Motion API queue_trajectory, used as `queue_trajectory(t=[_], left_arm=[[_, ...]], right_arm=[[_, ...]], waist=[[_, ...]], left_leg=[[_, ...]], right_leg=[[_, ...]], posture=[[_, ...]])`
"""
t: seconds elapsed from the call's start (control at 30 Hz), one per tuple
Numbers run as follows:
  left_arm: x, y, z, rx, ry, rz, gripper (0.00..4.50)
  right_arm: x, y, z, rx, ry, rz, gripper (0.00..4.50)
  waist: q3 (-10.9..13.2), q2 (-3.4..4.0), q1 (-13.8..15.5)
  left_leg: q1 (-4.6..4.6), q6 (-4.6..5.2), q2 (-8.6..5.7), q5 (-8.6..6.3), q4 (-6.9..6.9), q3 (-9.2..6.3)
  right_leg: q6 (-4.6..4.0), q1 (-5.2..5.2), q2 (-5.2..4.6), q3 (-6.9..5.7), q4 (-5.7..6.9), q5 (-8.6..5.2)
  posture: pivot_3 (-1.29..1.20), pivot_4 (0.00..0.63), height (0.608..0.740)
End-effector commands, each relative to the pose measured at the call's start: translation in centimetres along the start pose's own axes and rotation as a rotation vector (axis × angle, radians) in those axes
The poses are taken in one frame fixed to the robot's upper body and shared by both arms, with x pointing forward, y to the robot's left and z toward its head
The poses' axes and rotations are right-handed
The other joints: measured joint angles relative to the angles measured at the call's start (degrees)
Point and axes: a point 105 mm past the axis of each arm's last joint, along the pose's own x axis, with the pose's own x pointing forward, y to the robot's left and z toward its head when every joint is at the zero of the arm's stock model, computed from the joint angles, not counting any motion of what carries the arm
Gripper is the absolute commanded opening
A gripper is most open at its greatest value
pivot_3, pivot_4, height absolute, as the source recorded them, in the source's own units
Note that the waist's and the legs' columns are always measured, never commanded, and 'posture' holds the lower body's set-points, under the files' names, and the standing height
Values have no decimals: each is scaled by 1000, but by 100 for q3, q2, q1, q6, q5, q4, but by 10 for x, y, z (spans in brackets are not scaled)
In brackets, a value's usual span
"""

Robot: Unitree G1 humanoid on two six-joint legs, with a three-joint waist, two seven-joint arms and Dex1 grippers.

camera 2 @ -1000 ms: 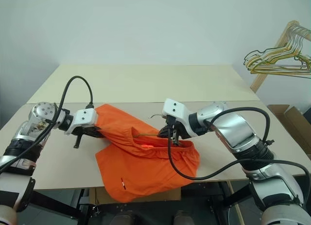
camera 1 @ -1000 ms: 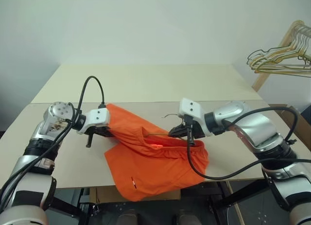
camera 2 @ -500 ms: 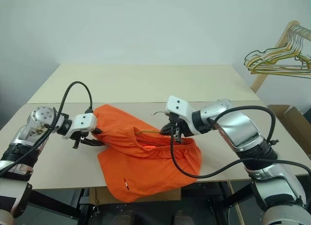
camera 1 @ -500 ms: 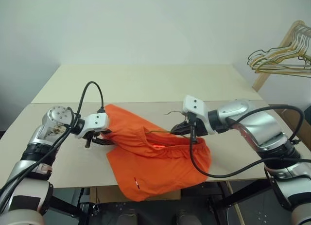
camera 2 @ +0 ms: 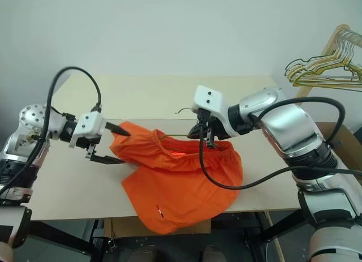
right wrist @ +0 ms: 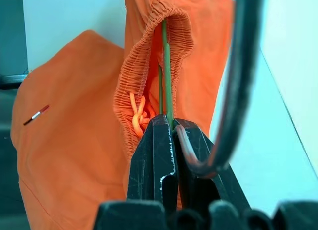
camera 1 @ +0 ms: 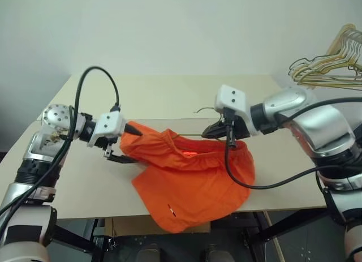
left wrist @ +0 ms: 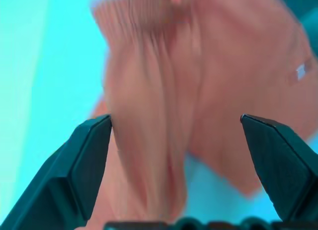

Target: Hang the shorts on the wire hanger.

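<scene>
beige counter (camera 1: 169, 95) against a white wall | shorts (camera 1: 192, 180) draped over its front edge, waistband threaded on wire hanger (right wrist: 166, 76) | right end effector (camera 1: 218, 131) clamped on hanger | left end effector (camera 1: 125, 143) spread wide, empty, beside shorts
</scene>
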Motion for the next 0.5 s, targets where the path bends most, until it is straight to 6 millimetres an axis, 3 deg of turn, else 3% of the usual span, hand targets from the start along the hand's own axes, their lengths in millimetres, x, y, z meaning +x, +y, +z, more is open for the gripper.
queue_trajectory(t=[0.03,0.17,0.3,0.5], left_arm=[[6,10,23,22,-64,48,4461],[20,10,18,43,-25,12,4461],[30,14,1,44,58,-1,4461],[39,19,-7,23,70,-9,2931]], right_arm=[[-8,-2,15,-34,-28,-27,0],[-6,-2,19,-47,-32,-28,0],[-7,-1,22,-58,-37,-31,0],[-9,1,21,-64,-34,-30,0]], waist=[[0,0,-13],[0,0,-35],[0,0,-26],[0,0,-23]], left_leg=[[1,0,0,0,0,0],[2,0,1,0,0,0],[3,0,1,0,0,0],[-1,0,0,0,0,1]], right_leg=[[0,0,0,1,0,0],[0,-2,8,4,2,1],[-1,-1,9,3,2,1],[0,-3,7,3,0,0]], posture=[[41,0,740],[36,0,740],[29,0,740],[12,0,740]])
